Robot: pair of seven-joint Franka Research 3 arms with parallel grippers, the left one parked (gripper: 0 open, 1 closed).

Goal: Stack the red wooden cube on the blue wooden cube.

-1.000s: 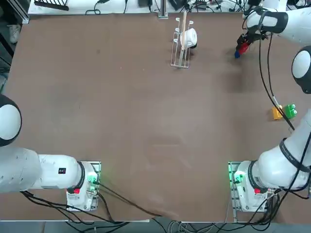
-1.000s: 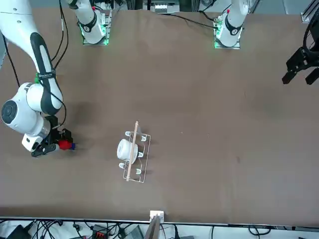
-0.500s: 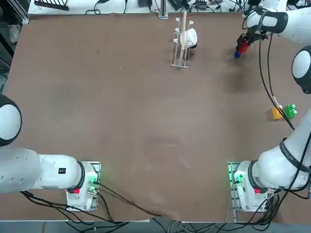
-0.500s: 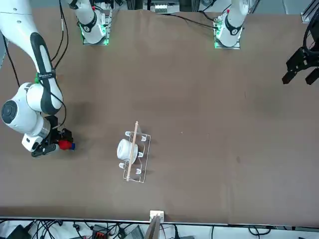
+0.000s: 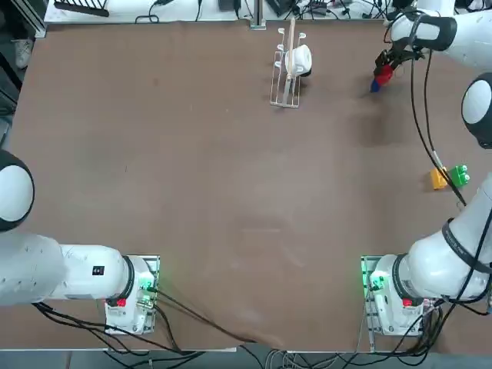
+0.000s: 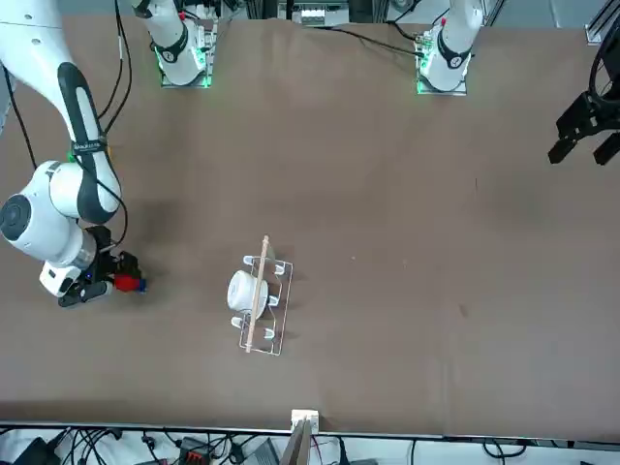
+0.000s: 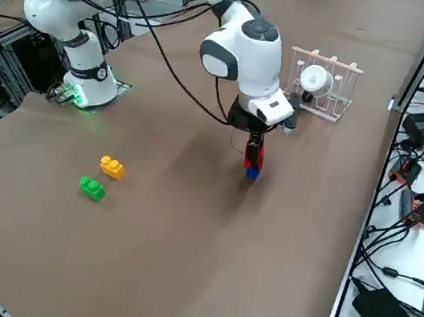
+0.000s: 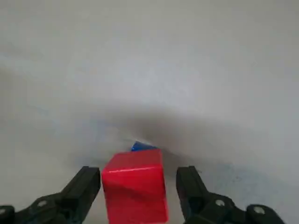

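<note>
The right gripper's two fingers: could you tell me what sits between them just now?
The red wooden cube, resting on the blue wooden cube; the right gripper is open, a gap on each side, as the right wrist view shows.

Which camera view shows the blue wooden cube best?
The right side view: the blue wooden cube shows under the red wooden cube. The top and front views show a small blue edge; the right wrist view only a sliver.

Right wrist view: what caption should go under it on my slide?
Open right gripper straddles the red wooden cube, stacked on the blue wooden cube; gaps show beside both fingers.
</note>
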